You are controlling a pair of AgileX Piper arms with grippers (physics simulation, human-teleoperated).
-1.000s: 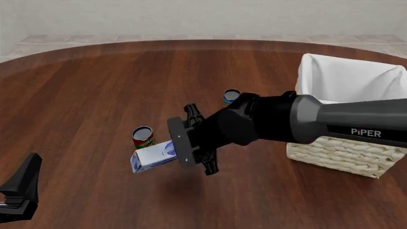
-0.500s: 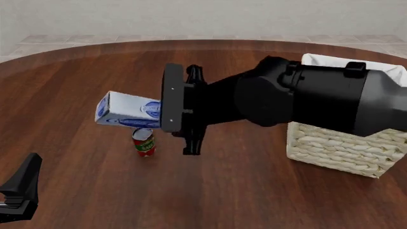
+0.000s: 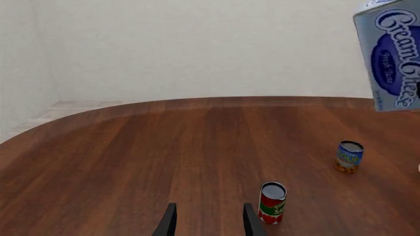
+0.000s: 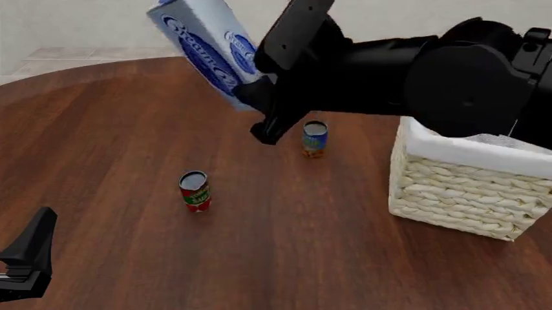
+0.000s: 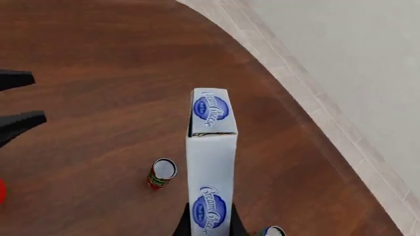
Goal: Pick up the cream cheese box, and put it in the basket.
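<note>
The cream cheese box (image 4: pixel 203 45), white with blue oval logos, hangs tilted high above the table, left of the basket (image 4: pixel 466 190). My right gripper (image 4: pixel 250 90) is shut on its lower end. In the right wrist view the box (image 5: pixel 211 157) stands out lengthwise from the right gripper (image 5: pixel 210 225), far above the wood. The left wrist view catches the box (image 3: pixel 390 54) in the air. My left gripper (image 4: pixel 28 257) rests low at the near left, and in its own view the left gripper (image 3: pixel 208 223) is open and holds nothing.
A red can (image 4: pixel 195 190) stands on the brown table (image 4: pixel 103 148) below the box, and a blue can (image 4: pixel 315 139) stands farther back, toward the basket. The right arm (image 4: pixel 448 77) reaches over the basket's far rim. The red can (image 3: pixel 272 202) is well ahead of the left fingers (image 3: pixel 169 222).
The right arm has lifted the cream cheese box from just above the red can to high over the table and tilted it steeply. The left arm has stayed still.
</note>
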